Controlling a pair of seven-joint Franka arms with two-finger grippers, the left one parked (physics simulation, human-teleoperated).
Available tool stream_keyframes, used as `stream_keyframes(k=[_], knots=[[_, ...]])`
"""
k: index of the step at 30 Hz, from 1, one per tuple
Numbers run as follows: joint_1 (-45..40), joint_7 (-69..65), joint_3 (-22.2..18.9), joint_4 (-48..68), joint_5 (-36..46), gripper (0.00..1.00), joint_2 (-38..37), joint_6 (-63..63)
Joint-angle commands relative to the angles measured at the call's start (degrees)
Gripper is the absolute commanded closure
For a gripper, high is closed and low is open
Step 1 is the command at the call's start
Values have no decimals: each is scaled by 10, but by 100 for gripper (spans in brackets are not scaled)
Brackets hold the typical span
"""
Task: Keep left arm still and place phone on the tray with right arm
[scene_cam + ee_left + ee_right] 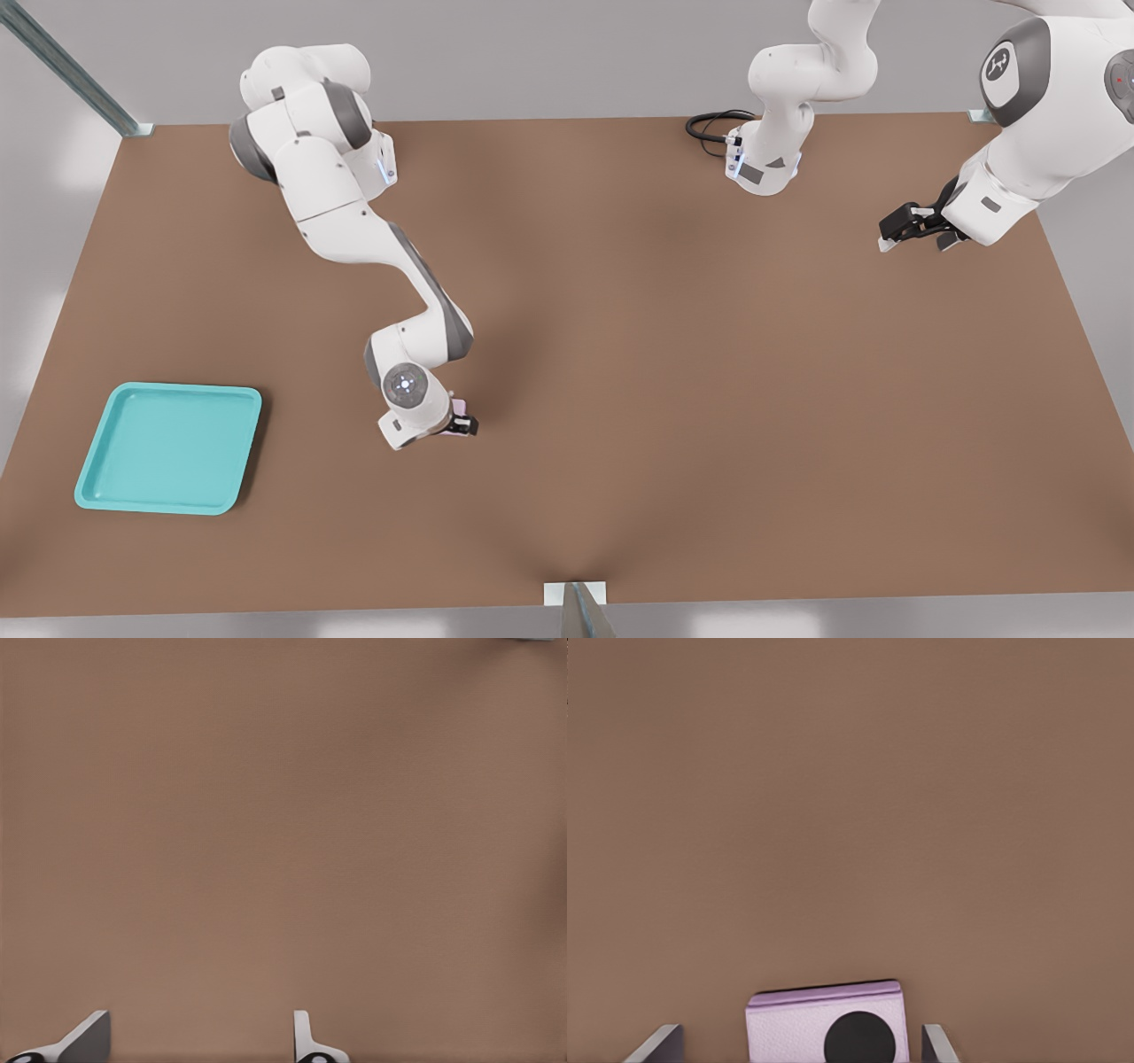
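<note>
A plain matte brown is seen across the worktop (pixel 673 372); the tray (pixel 168 447) is coloured turquoise; the phone (pixel 824 1028) is tinted pale lilac-pink with a black round lens; the pincer (pixel 462 424) is shown black beneath a white wrist

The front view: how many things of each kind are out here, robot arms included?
Robot arms: 2, the right arm and the left arm
Trays: 1, the turquoise tray, lying apart from the arm
Phones: 1, the pink phone, sitting between the fingers of the right arm's gripper, which are apart from its sides
Tables: 1, the brown table
Total: 5
</note>
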Motion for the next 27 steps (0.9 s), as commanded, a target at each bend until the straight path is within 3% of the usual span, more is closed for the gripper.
stream_keyframes(k=[1, 20, 21, 27], knots=[[2, 49, 0, 0, -16, 0, 3, 23], [6, 43, 2, -55, -16, 0, -2, 67], [7, 43, 2, -54, -16, 10, -4, 65], [3, 42, 3, -54, -16, 18, -28, 43]])
